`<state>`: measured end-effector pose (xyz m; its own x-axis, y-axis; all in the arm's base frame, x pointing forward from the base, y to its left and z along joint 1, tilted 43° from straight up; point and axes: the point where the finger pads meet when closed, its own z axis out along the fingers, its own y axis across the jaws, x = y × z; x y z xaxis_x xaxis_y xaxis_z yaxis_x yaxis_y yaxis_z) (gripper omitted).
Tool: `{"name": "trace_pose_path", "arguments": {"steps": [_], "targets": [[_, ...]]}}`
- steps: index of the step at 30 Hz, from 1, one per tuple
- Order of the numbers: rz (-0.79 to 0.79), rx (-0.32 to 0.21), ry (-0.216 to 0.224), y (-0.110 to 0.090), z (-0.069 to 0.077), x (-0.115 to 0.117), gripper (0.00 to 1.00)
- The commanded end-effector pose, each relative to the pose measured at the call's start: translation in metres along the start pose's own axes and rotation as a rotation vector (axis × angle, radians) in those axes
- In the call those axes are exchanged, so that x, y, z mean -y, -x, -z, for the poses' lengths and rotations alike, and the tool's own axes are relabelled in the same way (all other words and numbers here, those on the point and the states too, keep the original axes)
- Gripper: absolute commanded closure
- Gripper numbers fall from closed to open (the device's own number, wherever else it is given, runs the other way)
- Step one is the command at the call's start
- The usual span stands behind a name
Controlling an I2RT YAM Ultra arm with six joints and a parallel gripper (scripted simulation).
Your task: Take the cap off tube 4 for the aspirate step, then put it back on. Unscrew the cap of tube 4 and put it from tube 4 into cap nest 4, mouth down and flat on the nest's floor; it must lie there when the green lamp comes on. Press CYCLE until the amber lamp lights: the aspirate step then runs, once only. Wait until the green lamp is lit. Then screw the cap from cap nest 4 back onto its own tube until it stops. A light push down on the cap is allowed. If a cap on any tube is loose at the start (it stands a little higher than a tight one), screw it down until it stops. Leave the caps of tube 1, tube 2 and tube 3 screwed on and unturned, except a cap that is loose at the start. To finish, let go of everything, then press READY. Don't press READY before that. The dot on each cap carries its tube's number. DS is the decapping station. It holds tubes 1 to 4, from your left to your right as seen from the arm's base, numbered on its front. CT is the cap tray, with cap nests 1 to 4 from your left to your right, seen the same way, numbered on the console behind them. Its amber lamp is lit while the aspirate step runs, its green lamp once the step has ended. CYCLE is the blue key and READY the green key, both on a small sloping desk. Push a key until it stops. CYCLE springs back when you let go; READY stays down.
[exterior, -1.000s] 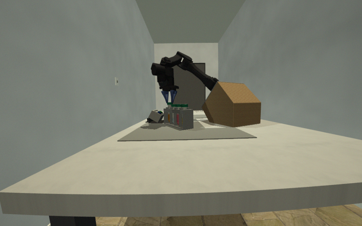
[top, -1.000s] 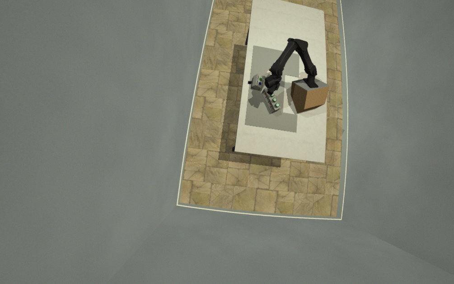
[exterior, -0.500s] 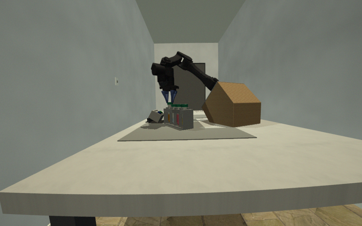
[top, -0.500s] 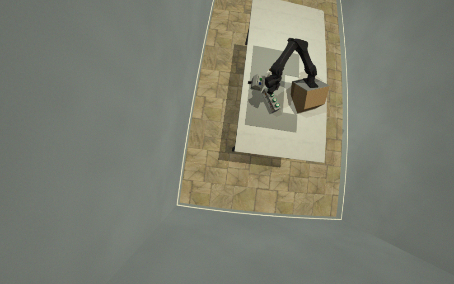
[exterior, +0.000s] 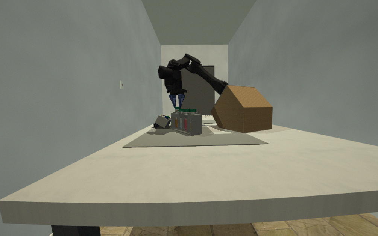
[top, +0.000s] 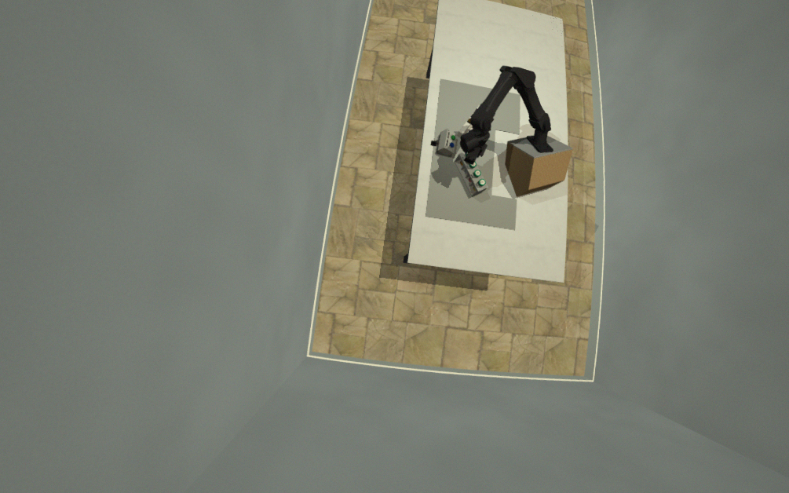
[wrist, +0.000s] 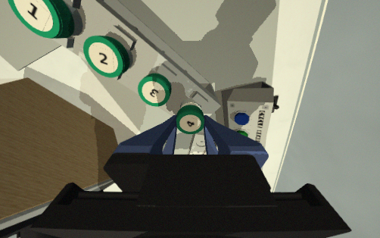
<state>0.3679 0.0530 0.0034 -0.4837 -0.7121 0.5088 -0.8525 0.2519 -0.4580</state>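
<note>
Early stage, by my read: gripper (wrist: 190, 130) is clamped on cap 4 (wrist: 190, 121), blue fingers on either side of its green rim, at centre of the wrist view. Whether the cap sits on tube 4 or is lifted just off it can't be told; a pale tube top shows just above it in the frame, so probably unscrewing or just freed. Left to do, judging from this: cap into nest 4, press CYCLE, wait for green lamp, screw back, let go, press READY. Cap tray and lamps not readable in any view. Caps 1 (wrist: 39, 16), 2 (wrist: 104, 57) and 3 (wrist: 154, 90) run diagonally from upper left toward centre, all on their tubes; no loose one can be judged from here. Cap 4 looks like a short green disc with a cream dot, number 4 in black, face toward the camera. Key desk (wrist: 245, 99) at centre right, blue key (wrist: 241, 118) visible, green key (wrist: 242, 133) just below it, half hidden by a finger. In the exterior view the gripper points straight down over the left end of the station (exterior: 195, 124).
</note>
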Motion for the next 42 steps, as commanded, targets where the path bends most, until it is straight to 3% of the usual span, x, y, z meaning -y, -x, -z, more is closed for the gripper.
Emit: {"name": "trace_pose_path", "arguments": {"steps": [1, 23, 36, 42], "targets": [[-0.001, 0.032, -0.024, 0.0029, 0.0136, 0.0054, 1.00], [-0.016, 0.039, -0.028, 0.0049, 0.0191, 0.0108, 1.00], [0.007, 0.018, -0.014, 0.0089, 0.0106, 0.0041, 1.00], [-0.010, 0.036, -0.026, 0.0085, 0.0160, 0.0104, 1.00]]}}
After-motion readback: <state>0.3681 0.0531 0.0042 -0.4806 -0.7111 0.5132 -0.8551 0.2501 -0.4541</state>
